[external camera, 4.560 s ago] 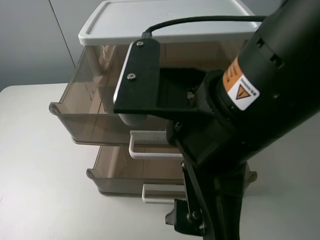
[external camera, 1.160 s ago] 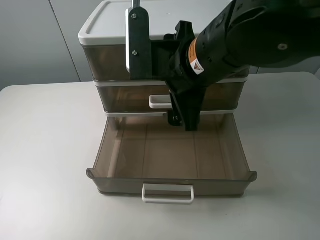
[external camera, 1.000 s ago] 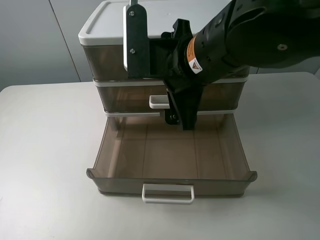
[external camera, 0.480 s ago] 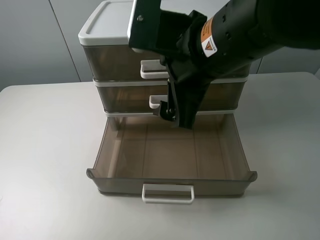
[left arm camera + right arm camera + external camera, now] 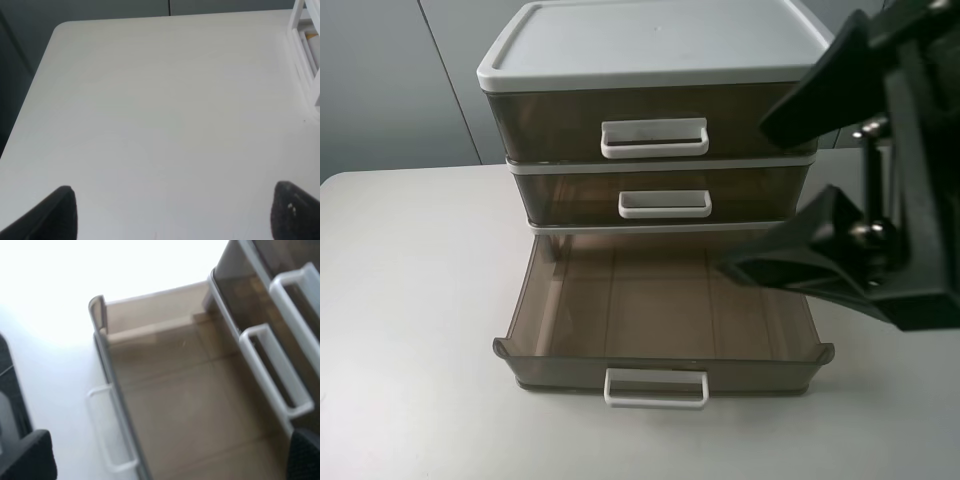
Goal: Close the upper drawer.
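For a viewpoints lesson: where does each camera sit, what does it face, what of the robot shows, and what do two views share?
Exterior high: high in front, looking down on the shut upper drawer and open bottom drawer; right claw at right.
Left wrist: on the left arm, facing table; left claw tips show.
Right wrist: on the right arm, facing into the bottom drawer; claw tips show.
Shared: exterior and right wrist, the bottom drawer.

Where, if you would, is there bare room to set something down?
The table left of the cabinet is bare, as is the open bottom drawer. The right side is crowded by the right tool.
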